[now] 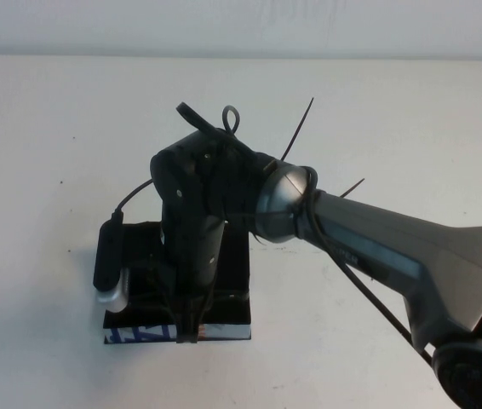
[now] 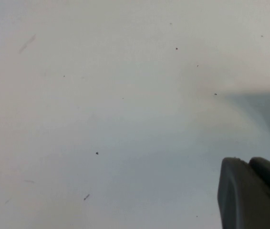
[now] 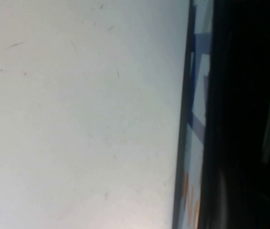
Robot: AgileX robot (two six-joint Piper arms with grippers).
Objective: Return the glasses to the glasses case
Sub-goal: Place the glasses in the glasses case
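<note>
Hidden under the right arm's wrist: most of the glasses case (image 1: pixel 232 281), only its near printed edge and left and right parts showing. Glasses not discernible anywhere. Right gripper (image 1: pixel 188 328) low at the case's near edge, fingers visible in front of it. Left gripper (image 2: pixel 254 193) cut off by the left wrist view's edge, closed.

No words or numbers can be read here. The glasses case (image 1: pixel 224 331) has blue and orange print on its light front edge, but the marks are too blurry to make out.
</note>
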